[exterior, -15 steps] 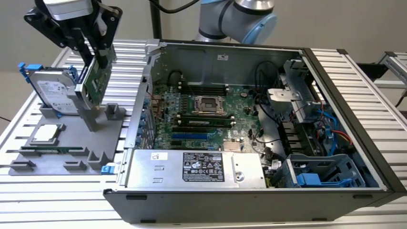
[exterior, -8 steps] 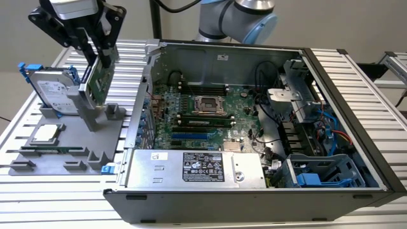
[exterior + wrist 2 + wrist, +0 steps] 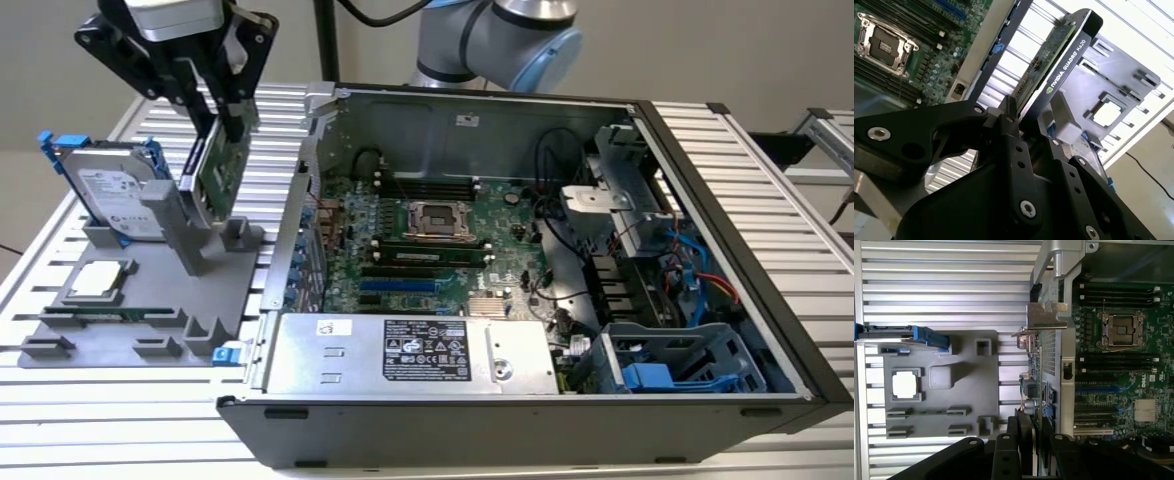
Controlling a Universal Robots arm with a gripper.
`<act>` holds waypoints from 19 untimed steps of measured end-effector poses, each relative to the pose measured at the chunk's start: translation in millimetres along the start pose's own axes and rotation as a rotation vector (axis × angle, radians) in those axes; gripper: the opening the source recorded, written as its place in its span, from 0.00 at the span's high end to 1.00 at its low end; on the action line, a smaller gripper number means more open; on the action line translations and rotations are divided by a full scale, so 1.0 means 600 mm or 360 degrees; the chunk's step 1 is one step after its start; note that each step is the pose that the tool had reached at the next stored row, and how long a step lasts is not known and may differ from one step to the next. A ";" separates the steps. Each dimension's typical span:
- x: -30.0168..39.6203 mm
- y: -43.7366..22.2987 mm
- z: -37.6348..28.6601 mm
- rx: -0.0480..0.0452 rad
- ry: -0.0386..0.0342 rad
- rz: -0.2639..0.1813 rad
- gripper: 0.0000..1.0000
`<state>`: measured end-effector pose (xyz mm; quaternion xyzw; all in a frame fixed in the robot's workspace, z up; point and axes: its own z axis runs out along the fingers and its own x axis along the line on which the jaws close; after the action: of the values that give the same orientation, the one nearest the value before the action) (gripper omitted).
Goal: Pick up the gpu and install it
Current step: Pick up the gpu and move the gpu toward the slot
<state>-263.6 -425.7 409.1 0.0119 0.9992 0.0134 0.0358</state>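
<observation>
Clearly clamped in the tool [image 3: 224,120] — the gpu [image 3: 214,170], pinched narrow by its upper edge, from both faces. Hanging upright and edge-down at the exterior view's left, raised clear above the grey holder tray [image 3: 160,290], just outside the side wall of the open computer case [image 3: 507,435]. Edge-on in the first wrist view, with the silver end bracket [image 3: 1046,315] at the end far from the tool, tray to one side and case wall to the other. In the second wrist view, green board edge and black cooler edge side by side, running away from the tool.

Standing on edge in a slot of the tray: a silver hard drive [image 3: 114,195] with blue frame, near the card yet apart from it. Lying flat in a tray recess: a square processor chip [image 3: 100,282]. Lying in a long slot toward the tray's near side: a narrow green memory stick [image 3: 107,313]. Tray and case side by side on a slatted metal desk [image 3: 107,425], robot arm [image 3: 501,40] rising behind the case. Inside the case — a green motherboard [image 3: 400,260] with an open processor socket [image 3: 434,218], a memory module [image 3: 427,186] seated on one side of it, a grey power supply [image 3: 414,350] along the near wall, and a blue-tabbed drive cage [image 3: 667,365] at the exterior view's right
</observation>
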 end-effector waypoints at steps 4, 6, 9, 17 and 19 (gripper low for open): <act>-0.009 0.000 0.001 0.0000 0.0000 0.0000 1.00; -0.013 0.000 0.001 0.0000 0.0000 0.0000 1.00; -0.020 0.000 0.002 0.0000 0.0000 0.0000 1.00; -0.038 0.001 0.003 0.0000 0.0000 0.0000 1.00; -0.043 0.001 0.003 0.0000 0.0000 0.0000 1.00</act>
<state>-237.9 -425.7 409.1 0.0119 0.9992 0.0134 0.0358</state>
